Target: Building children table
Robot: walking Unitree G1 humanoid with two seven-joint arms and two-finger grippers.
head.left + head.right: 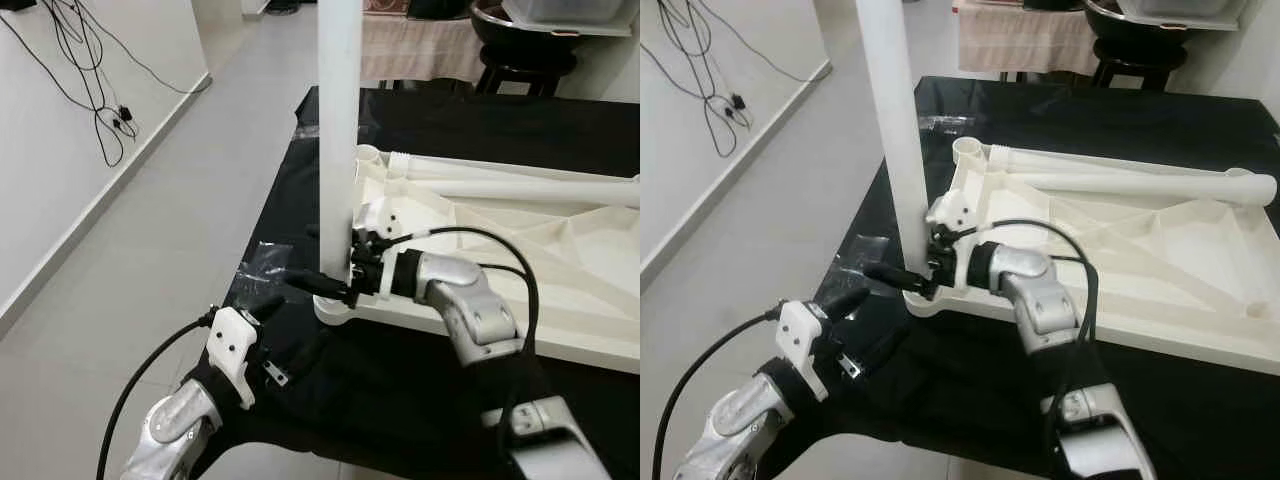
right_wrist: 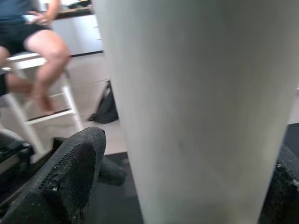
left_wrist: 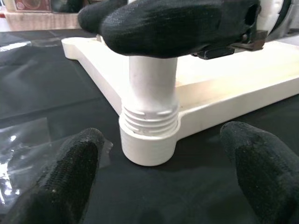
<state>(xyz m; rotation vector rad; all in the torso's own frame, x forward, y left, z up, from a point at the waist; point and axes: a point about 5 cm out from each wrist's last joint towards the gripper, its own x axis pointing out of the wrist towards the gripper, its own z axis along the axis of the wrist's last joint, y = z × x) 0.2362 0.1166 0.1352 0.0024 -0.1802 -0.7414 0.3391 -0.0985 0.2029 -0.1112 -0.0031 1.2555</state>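
White plastic tabletop [image 1: 1160, 270], upturned: one leg [image 1: 890, 130] upright, two lying; right gripper [image 1: 912, 283] clamps upright leg; left gripper [image 1: 262, 305] released.

The upright white plastic table leg [image 1: 339, 150] is smooth and matt, with 3 moulded ridges at its base. The inverted cream plastic tabletop [image 1: 1160, 260] shows a ribbed, satin underside. The black table surface [image 1: 970, 380] is glossy. The black gripper fingertips [image 3: 70, 172] carry rough, textured rubber-like pads.

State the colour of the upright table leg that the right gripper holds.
White; the table leg shows best in the right eye view, with the right gripper at its base.
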